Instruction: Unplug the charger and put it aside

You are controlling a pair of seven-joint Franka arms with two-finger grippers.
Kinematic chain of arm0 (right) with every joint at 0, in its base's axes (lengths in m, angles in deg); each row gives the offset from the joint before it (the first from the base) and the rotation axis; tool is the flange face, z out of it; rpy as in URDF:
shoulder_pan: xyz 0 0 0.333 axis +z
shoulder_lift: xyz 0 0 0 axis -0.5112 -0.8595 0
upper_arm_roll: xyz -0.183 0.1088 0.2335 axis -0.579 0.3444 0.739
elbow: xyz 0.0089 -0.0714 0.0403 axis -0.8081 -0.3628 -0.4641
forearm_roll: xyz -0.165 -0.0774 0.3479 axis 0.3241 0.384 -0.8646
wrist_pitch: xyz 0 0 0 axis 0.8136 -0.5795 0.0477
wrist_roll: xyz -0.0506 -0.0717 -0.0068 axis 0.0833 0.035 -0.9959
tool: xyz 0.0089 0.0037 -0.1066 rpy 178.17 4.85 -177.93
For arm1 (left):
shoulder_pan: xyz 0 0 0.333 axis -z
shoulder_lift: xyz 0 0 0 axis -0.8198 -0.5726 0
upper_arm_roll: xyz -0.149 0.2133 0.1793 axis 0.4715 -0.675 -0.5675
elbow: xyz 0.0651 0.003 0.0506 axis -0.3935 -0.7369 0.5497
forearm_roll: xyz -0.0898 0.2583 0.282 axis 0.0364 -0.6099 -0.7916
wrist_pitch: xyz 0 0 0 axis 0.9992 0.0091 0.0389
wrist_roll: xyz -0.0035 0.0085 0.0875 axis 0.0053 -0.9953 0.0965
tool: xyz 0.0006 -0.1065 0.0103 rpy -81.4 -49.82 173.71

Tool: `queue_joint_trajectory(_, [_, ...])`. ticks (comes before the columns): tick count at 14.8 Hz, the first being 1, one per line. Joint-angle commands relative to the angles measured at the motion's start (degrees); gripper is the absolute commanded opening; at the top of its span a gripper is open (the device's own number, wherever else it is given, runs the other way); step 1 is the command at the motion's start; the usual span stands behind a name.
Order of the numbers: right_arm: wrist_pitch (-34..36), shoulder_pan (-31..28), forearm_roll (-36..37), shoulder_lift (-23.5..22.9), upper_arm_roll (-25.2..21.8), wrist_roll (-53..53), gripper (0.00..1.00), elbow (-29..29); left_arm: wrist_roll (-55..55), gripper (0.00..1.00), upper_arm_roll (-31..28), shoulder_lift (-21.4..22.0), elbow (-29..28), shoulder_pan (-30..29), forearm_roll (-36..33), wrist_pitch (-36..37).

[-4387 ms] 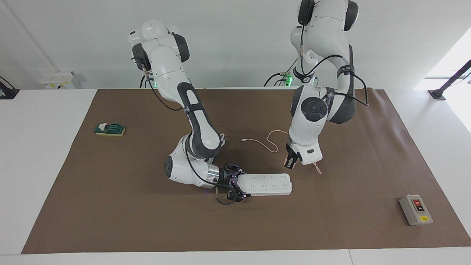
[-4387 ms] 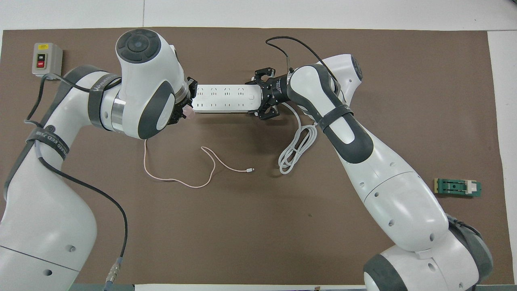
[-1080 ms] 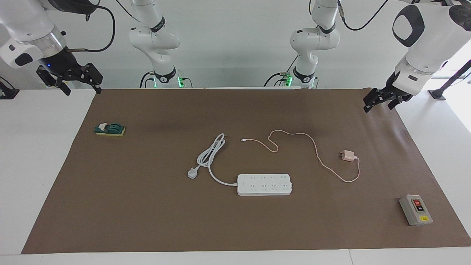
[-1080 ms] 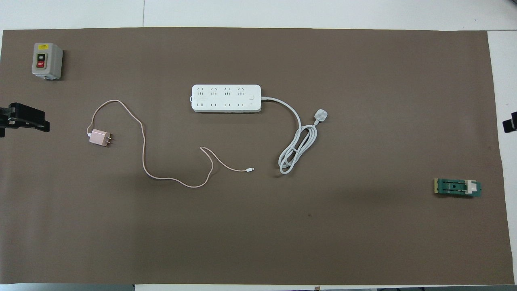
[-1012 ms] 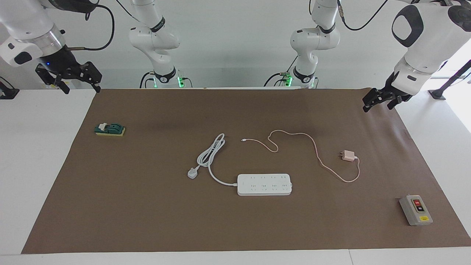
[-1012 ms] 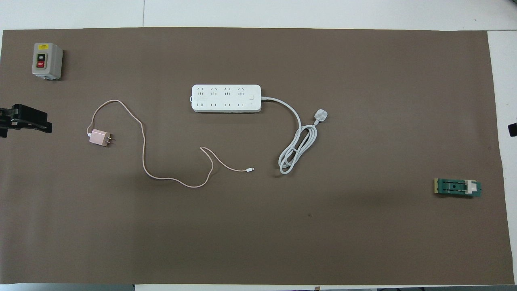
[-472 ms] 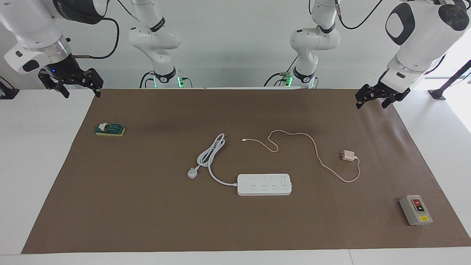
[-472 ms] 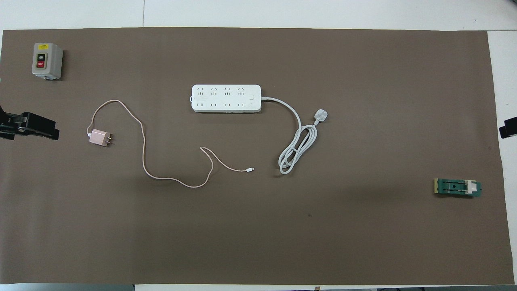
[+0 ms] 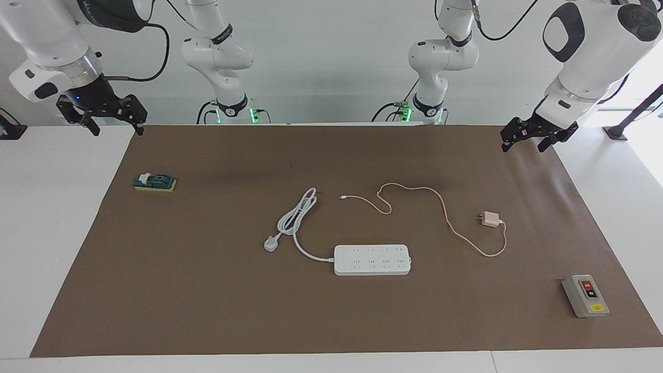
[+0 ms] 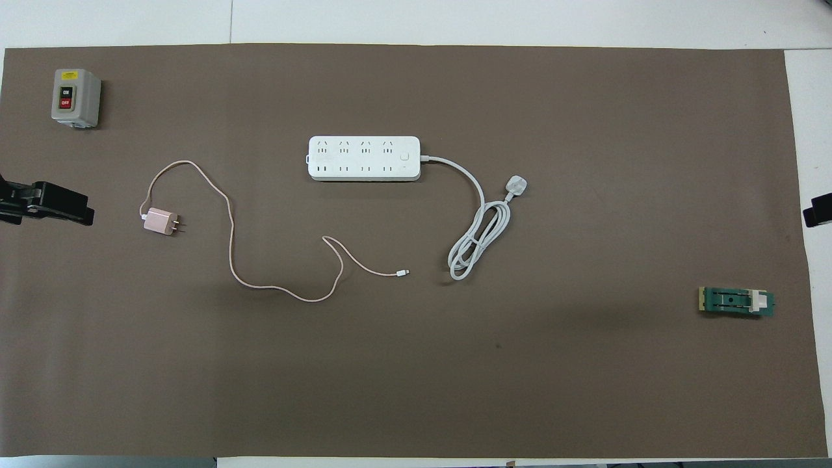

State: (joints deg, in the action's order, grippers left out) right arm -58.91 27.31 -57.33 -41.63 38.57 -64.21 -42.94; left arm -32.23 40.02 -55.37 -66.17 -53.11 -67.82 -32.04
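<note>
The right end effector hangs in the air over the tabletop at the right arm's end, about midway between front and back; its fingers are spread apart and hold nothing. A small green switch block lies on the brown mat near that end. Toward the middle, a coiled white cord with a three-pin plug runs into the white power strip, whose sockets are all free. The charger lies unplugged on the mat, well apart from the strip toward the left arm's end and nearer to the robots than it, prongs showing, its thin pink cable looping back toward the middle. A grey button box sits near the corner away from the robots. The left end effector hovers over the mat at the left arm's end, about midway between front and back, released and empty.
</note>
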Motion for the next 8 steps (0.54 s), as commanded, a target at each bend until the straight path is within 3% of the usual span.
queue_joint_trajectory(1, [-1.1, -0.5, 0.2, 1.9, 0.9, 1.4, 1.0, -2.6, 0.9, 1.0, -0.4, 1.2, -1.0, 0.4, -0.3, -0.4])
queue_joint_trajectory(8, [-0.7, -0.7, -1.9, 1.9, 0.9, 1.3, 1.0, -2.4, 1.0, 1.0, -0.4, 1.4, -1.4, 0.3, -0.3, -0.4])
